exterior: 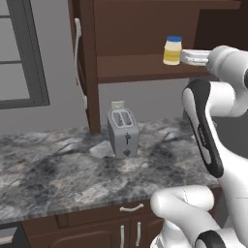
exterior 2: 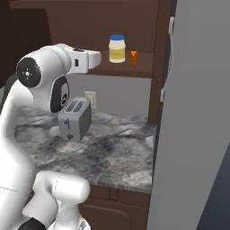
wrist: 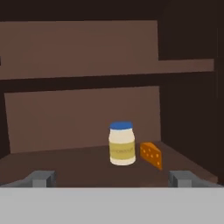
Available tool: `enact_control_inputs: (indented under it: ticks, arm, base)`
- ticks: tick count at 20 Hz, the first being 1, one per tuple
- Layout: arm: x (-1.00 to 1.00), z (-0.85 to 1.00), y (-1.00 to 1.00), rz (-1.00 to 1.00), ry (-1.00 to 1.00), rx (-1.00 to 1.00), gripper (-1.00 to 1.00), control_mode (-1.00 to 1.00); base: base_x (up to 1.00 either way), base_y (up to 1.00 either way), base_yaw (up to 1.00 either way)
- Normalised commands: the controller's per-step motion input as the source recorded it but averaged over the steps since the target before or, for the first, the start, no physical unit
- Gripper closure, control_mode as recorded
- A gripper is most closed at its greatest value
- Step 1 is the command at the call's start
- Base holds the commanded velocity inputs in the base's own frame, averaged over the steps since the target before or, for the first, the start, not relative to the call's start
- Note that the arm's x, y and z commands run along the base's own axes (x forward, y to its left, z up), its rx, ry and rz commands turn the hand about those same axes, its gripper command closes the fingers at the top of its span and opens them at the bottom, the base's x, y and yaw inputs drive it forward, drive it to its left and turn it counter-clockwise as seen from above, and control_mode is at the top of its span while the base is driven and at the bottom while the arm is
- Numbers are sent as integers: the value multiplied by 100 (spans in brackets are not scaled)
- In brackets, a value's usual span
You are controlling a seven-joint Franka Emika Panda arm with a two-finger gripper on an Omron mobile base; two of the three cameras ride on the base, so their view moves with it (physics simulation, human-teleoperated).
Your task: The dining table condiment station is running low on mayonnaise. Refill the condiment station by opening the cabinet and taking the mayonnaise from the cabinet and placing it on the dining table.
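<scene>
Here, grey marbled counter (exterior: 58, 169) — toaster (exterior: 123, 131), window (exterior: 22, 53)

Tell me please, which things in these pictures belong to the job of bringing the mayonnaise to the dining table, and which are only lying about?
Belong to the job:
- the mayonnaise, upright on the lower shelf
- the cabinet, already open
- the gripper, open and short of the jar

Only lying about:
- the orange wedge, beside the jar
- the toaster, on the counter below

mayonnaise (wrist: 121, 143) on cabinet (wrist: 78, 168) shelf, cheese wedge (wrist: 151, 155) just beside, toaster (exterior: 123, 131) on counter (exterior: 58, 169) below
</scene>
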Motion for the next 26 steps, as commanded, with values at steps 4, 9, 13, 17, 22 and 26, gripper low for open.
enact_control_inputs:
  ticks: [4, 9, 13, 17, 22, 26]
  arm:
    - [58, 0, -14, -11, 0, 0, -100, -100]
    - [63, 0, 18, -26, 8, -3, -100, -100]
    - [64, 0, 12, -7, 1, 0, -100, -100]
    - [53, 0, 41, 0, 0, 0, -100, -100]
    - [40, 0, -11, 2, 0, 0, -100, -100]
    - [51, -3, -21, 2, -3, 0, -100, -100]
  base:
    - [0, 0, 0]
    - [0, 0, 0]
    - [0, 0, 0]
    - [0, 0, 0]
    - [0, 0, 0]
    - [0, 0, 0]
